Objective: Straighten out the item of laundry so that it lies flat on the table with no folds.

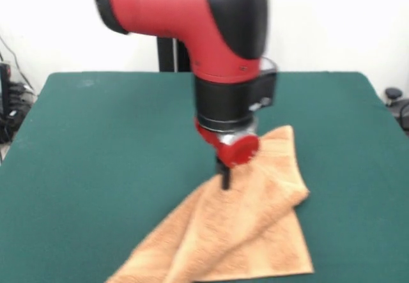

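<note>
The item of laundry [249,232], an orange-tan terry towel, lies on the near middle part of the dark green table [96,168]. It is folded over itself in overlapping layers. One corner points to the far right and its near edge runs out of the bottom of the picture. The red and black arm comes down from above, and my gripper [225,179] sits right at the towel's upper left edge, just above the cloth. Only a short black tip shows below the red wrist disc, so its state is unclear.
Dark cables and equipment [11,104] hang off the table's left side. A black object [393,95] stands past the right edge. The bulky arm hides the middle of the table behind the towel.
</note>
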Tool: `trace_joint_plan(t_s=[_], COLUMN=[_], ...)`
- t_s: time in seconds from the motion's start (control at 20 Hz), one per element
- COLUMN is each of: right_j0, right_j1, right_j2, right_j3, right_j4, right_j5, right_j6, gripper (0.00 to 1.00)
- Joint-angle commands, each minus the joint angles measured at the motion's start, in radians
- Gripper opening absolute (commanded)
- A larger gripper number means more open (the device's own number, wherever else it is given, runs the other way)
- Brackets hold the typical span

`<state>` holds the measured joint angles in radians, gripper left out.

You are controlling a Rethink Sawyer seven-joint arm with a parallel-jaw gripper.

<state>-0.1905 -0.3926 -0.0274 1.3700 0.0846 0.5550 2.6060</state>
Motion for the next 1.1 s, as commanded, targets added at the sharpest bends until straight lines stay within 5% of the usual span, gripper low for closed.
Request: trace_joint_plan(t_s=[0.05, 0.4, 0.8, 0.85, 1.1], right_j0=[-0.070, -0.140, -0.127, -0.121, -0.116], right_j1=[-0.030, -0.052, -0.026, -0.029, -0.101], right_j2=[0.146, 0.220, 0.201, 0.200, 0.198], right_j3=[0.191, 0.236, 0.210, 0.205, 0.225], right_j4=[-0.111, -0.183, -0.234, -0.246, -0.212], right_j5=[0.027, 0.010, -0.008, -0.003, 0.045], right_j6=[-0.223, -0.222, -0.128, -0.112, -0.071], gripper=[0.00, 0.00, 0.00, 1.00, 1.00])
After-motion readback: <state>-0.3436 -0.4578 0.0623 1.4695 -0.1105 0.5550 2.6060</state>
